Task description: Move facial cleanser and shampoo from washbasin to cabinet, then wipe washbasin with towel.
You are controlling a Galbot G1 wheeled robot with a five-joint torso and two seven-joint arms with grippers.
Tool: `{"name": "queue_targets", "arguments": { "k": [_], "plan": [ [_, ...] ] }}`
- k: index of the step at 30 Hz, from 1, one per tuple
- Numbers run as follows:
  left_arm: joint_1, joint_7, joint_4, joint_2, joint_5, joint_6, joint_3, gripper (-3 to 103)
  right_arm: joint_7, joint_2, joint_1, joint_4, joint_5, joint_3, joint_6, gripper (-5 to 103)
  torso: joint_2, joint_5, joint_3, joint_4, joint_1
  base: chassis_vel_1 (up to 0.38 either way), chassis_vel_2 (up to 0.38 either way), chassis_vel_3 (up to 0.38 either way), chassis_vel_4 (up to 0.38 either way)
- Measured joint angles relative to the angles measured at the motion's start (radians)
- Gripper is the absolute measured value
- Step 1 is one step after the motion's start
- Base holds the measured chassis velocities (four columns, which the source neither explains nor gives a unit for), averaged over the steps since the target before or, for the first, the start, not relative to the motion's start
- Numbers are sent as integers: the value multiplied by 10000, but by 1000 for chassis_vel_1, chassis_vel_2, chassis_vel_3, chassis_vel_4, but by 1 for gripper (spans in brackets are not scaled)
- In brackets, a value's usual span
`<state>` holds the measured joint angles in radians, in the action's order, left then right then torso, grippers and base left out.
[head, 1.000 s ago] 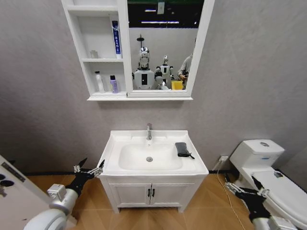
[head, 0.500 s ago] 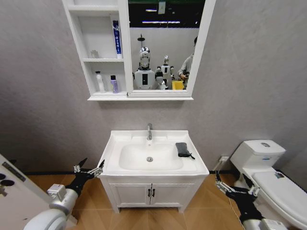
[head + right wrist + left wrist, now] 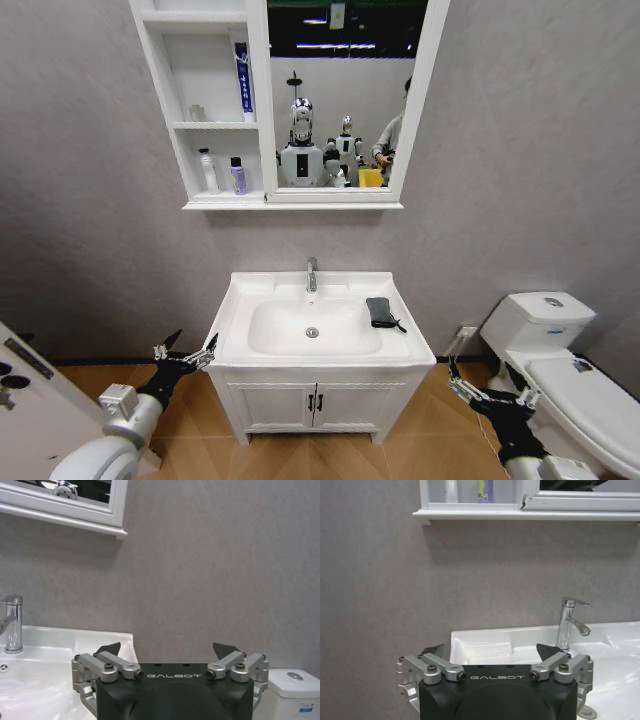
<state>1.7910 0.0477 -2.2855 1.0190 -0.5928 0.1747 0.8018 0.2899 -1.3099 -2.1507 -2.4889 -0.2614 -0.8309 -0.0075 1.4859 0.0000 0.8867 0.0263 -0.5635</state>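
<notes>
On the washbasin's (image 3: pixel 232 318) right rim lies the towel (image 3: pixel 379 311), probably soft and light; we'd pinch its near edge. Both the left gripper (image 3: pixel 186 353) and the right gripper (image 3: pixel 487 395) hang low with jaws spread.

One washbasin (image 3: pixel 325 330) with one chrome tap (image 3: pixel 311 274) is seen below one cabinet (image 3: pixel 205 100), on whose three shelves four containers are counted: one tube, one small jar, two bottles. One towel (image 3: pixel 379 311) is laid on the rim. Two grippers, one toilet (image 3: pixel 545 330) and two vanity doors are shown.
</notes>
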Motion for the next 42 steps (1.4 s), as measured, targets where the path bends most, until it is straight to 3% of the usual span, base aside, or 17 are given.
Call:
{"name": "queue_targets", "arguments": {
  "k": [18, 20, 22, 23, 28, 32, 34, 38, 41, 42],
  "plan": [
    [0, -2, 0, 1, 0, 0, 0, 100, -4, 5, 12, 19, -16, 0, 1, 100, -1, -9, 0, 0, 0, 110, -113, -115, 115],
    [0, -4, 0, 1, 0, 0, 1, 100, -4, 6, 12, 24, -19, 1, 1, 100, -1, 7, 0, 1, 1, 253, -258, -258, 251],
    [0, -4, 0, 0, 0, 0, 0, 100, -5, 6, 12, 23, -18, 0, 2, 100, 0, -11, 0, 0, 0, 246, -277, -249, 274],
    [0, -4, 0, 0, 0, 0, 1, 100, -6, 6, 12, 23, -19, 2, 1, 100, 0, 3, 0, 0, 0, 298, -289, -281, 275],
    [0, -4, 0, 1, 0, 0, 0, 100, -6, 7, 12, 24, -19, 1, 1, 100, 0, -7, 0, 0, 0, 309, -326, -304, 304],
    [0, -5, -1, 1, 0, 0, 0, 100, -6, 8, 12, 24, -20, 2, 0, 100, 1, 8, -1, 2, 1, 366, -365, -355, 346],
    [1, -3, 0, 1, 0, 0, -1, 100, -6, 7, 12, 23, -20, 1, 0, 100, 0, -7, -1, 0, 2, 351, -385, -357, 390],
    [1, -3, -1, 1, 0, -1, 0, 100, -6, 7, 11, 24, -21, 2, 0, 100, 1, 8, -2, 1, 4, 382, -353, -372, 360],
    [1, 0, 0, 1, 0, 0, 0, 100, -6, 7, 11, 23, -20, 1, -1, 100, 2, -7, -2, 0, 4, 361, -368, -353, 384],
    [1, 0, 0, 1, 0, 0, -1, 100, -6, 8, 12, 24, -21, 1, -1, 100, 0, 7, 0, 2, 3, 354, -364, -366, 347]
  ]
}}
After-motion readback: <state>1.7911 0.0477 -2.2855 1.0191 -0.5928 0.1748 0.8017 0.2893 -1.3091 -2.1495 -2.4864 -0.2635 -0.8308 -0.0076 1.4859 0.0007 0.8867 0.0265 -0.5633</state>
